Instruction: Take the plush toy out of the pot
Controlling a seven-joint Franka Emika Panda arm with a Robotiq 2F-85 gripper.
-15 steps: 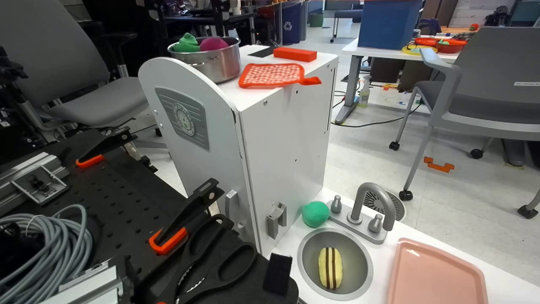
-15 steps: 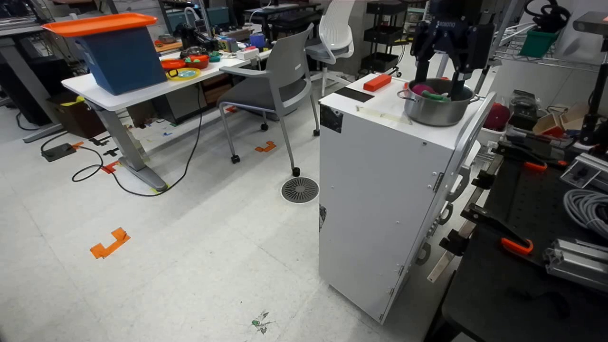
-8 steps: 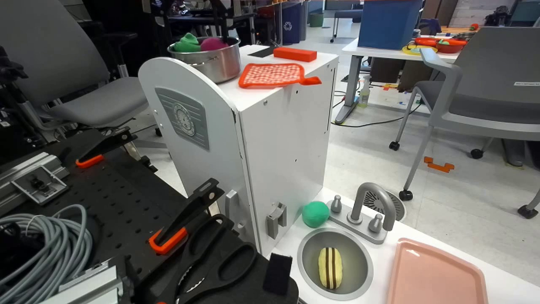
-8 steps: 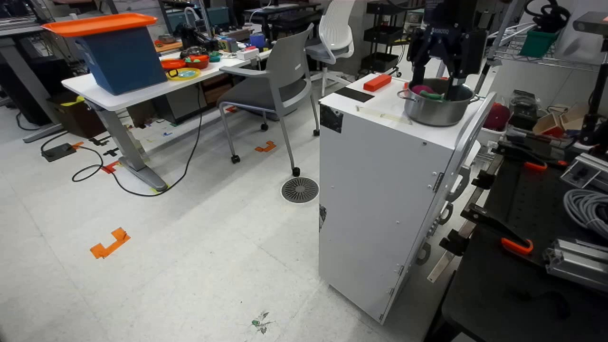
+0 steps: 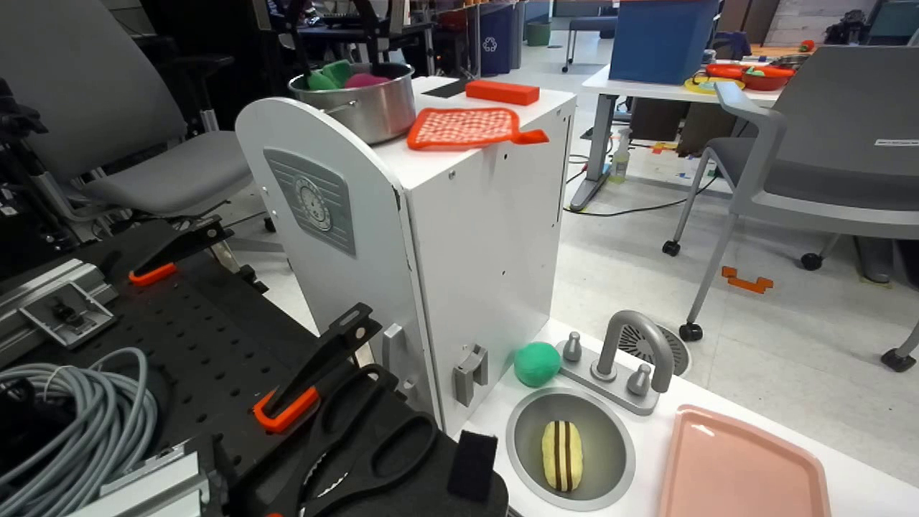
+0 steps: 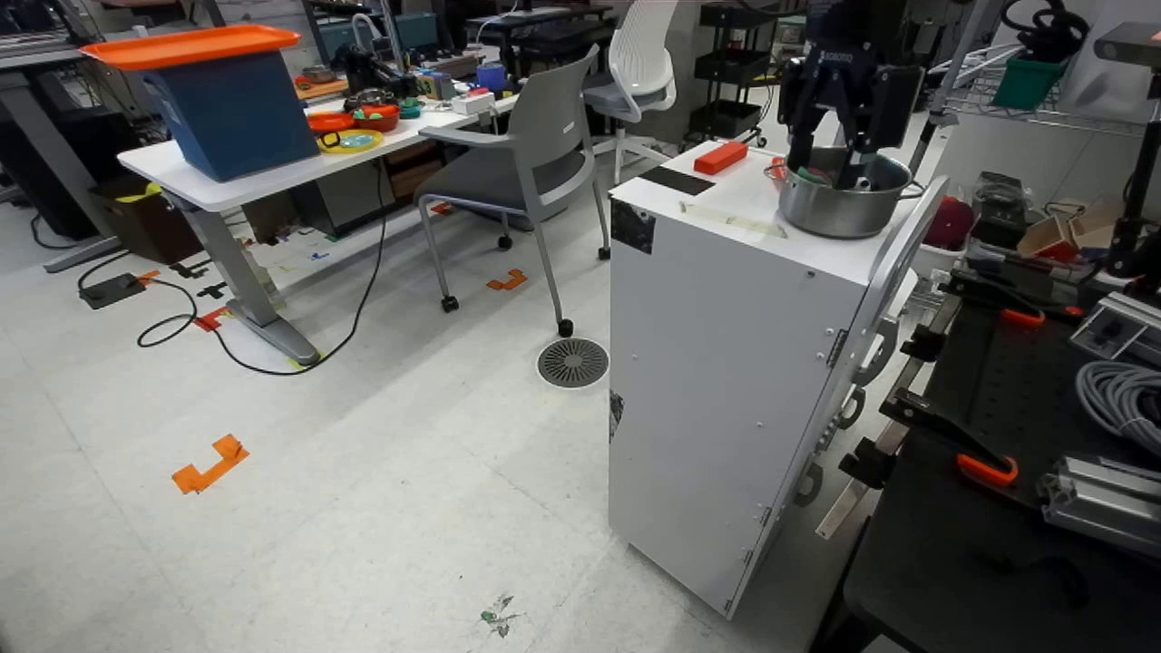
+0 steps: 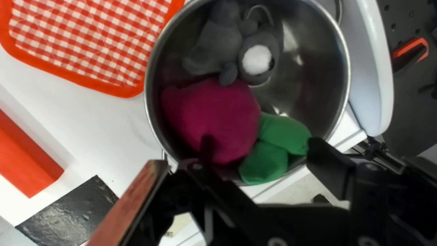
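Note:
The plush toy [image 7: 220,114], a magenta body with green lobes, lies in the silver pot [image 5: 384,108] on top of the white cabinet. Its green part also shows in an exterior view [image 6: 814,177]. My gripper [image 7: 259,141] has its fingers reaching down into the pot and standing apart. In the wrist view one finger overlaps the magenta body and the other is at the edge of a green lobe, with the green part between them. I cannot tell how firmly they touch it. A grey plush with a white patch [image 7: 256,59] also lies in the pot.
A red checked pot holder [image 5: 463,128] and a red block [image 5: 502,92] lie beside the pot on the cabinet. The cabinet's raised front panel [image 5: 316,165] stands next to the pot. Lower down are a green ball [image 5: 537,364], a sink basin [image 5: 610,495] and a pink tray [image 5: 747,467].
My gripper has shifted and its fingers appear closer together around the green part. The green part has changed shape, the magenta body sits lower, and the pot has slid slightly.

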